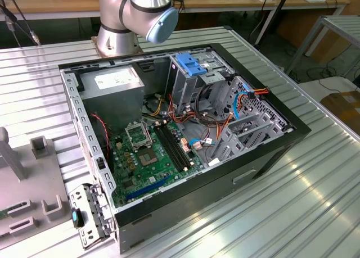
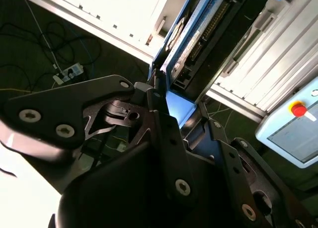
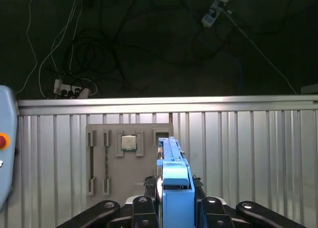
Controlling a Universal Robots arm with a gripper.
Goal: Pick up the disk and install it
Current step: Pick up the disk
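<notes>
On the tabletop (image 1: 315, 202) in the exterior view we count one open computer case (image 1: 185, 134) and one arm (image 1: 138, 10), cut off at the frame's edge. In the second wrist view one claw (image 2: 176, 106) pinches one disk (image 2: 196, 41), its near end hidden behind the fingers. In the first wrist view we see the disk edge-on, one fixture plate (image 3: 126, 173) beyond it.

Surface: ribbed metal table (image 1: 292, 213) | carried 1 open computer case (image 1: 225, 185) mid-table, with the arm base (image 1: 115, 41) bolted just beside it | 1 grey fixture plate (image 1: 28, 185) lay at the exterior view's left, apart from the case.
</notes>
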